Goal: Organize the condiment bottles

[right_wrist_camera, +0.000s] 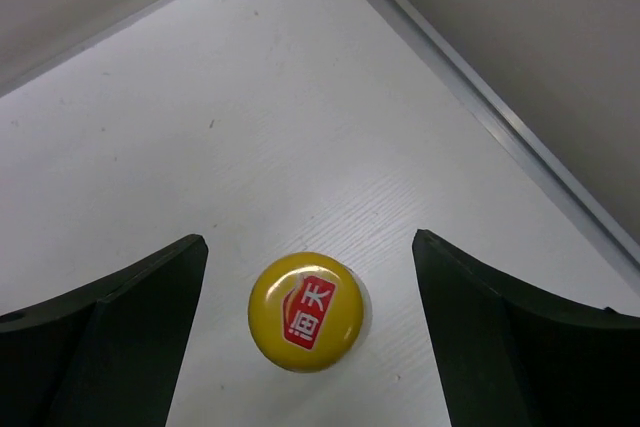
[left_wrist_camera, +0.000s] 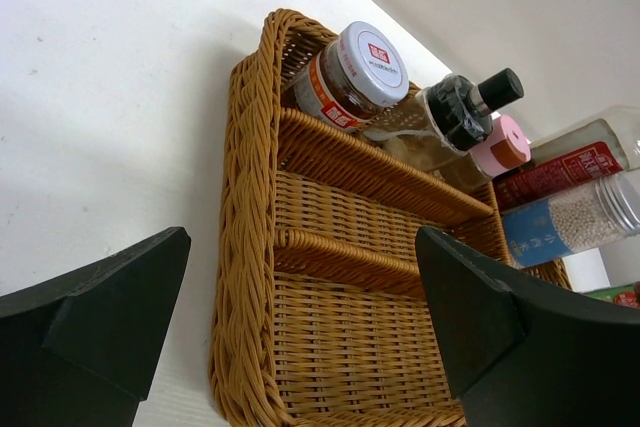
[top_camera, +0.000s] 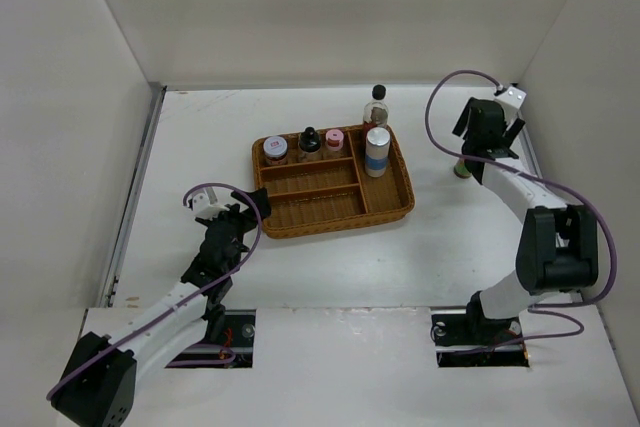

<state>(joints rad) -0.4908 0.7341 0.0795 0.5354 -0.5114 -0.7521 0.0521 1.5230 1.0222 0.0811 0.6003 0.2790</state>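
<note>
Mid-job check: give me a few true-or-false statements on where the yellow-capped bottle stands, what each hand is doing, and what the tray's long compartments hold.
1. The right hand is open, above the yellow-capped bottle. True.
2. The yellow-capped bottle stands inside the wicker tray. False: it stands on the table, to the right of the tray.
3. The left hand is shut on a jar. False: it is open and empty, facing the tray.
4. The tray's two long near compartments hold no bottles. True.
</note>
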